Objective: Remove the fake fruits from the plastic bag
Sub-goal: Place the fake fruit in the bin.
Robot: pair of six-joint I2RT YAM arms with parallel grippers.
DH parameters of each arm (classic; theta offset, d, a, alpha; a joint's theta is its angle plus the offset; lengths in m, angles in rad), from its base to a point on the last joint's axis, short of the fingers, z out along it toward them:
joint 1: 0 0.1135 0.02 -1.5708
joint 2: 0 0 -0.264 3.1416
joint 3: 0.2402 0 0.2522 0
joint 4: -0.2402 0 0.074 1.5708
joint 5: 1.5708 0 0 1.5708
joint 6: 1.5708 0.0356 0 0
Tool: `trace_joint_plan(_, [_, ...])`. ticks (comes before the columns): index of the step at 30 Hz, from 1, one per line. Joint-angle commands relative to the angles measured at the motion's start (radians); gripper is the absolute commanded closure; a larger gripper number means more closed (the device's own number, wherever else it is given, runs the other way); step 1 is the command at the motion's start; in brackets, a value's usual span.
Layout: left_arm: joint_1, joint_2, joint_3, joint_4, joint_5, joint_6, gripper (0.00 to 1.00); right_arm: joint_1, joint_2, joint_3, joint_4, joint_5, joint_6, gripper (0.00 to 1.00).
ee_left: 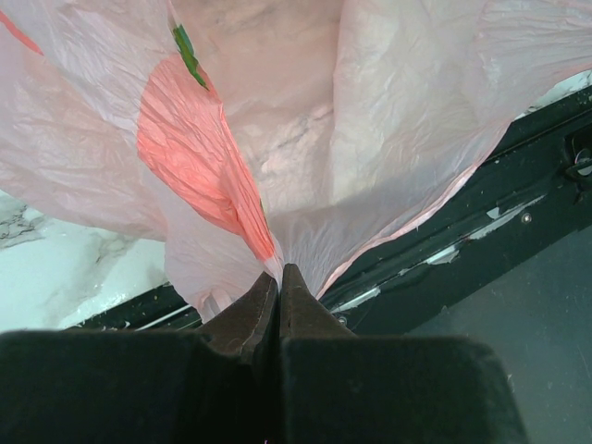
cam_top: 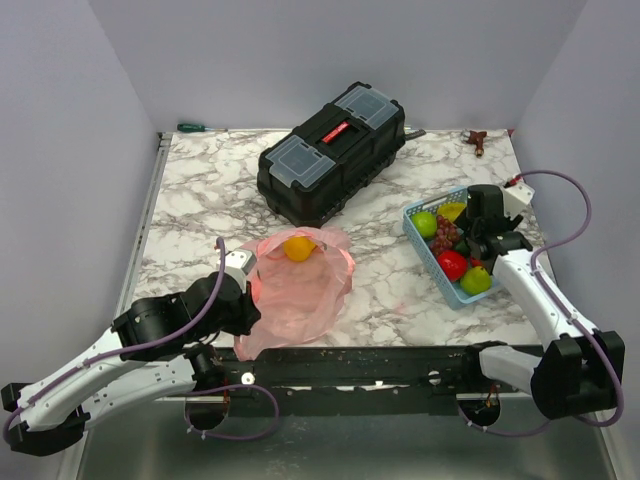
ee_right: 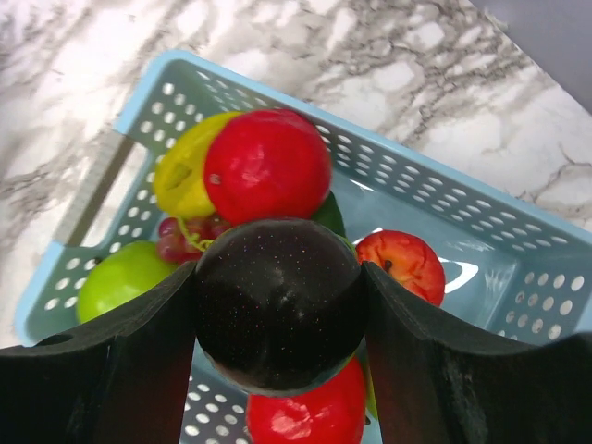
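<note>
Fake fruits (cam_top: 452, 263) mostly in blue basket (ee_right: 527, 268); right gripper (ee_right: 277, 277) clamped on dark round fruit (ee_right: 277, 319) above it. One yellow fruit (cam_top: 298, 248) remains in pink bag (cam_top: 300, 295), whose edge is pinched by the closed left gripper (ee_left: 279, 275).

a robotics lab is indicated: a marble-patterned table (cam_top: 200, 180) is boxed in by plain grey walls (cam_top: 300, 50), with a left arm (cam_top: 110, 375) and right arm (cam_top: 535, 295) mounted on a black rail (cam_top: 350, 365).

White arms (cam_top: 530, 290) (purple cables (cam_top: 589, 213)), black joints (cam_top: 165, 318).
</note>
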Motion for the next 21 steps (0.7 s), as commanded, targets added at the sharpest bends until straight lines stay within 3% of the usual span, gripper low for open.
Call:
trace_joint_plan(1, [-0.001,0.005,-0.006,-0.002,-0.019,0.004,1.0,-0.031,0.027,-0.03,-0.034,0.015,0.103,0.99])
trace_joint_plan(4, [-0.002,0.001,-0.006,-0.002,-0.018,0.004,1.0,-0.04,0.022,-0.052,-0.038,0.055,0.124,0.97])
trace_joint_plan(7, [-0.002,-0.001,-0.006,0.0,-0.017,0.005,1.0,-0.042,0.017,-0.076,-0.022,0.064,0.119,0.81])
trace_joint_plan(15, [-0.002,-0.003,-0.006,0.001,-0.016,0.007,1.0,-0.043,0.012,-0.108,-0.008,0.045,0.111,0.6])
trace_joint_plan(21, [-0.002,-0.01,-0.007,0.001,-0.016,0.003,1.0,-0.043,0.008,-0.118,-0.018,0.014,0.12,0.53])
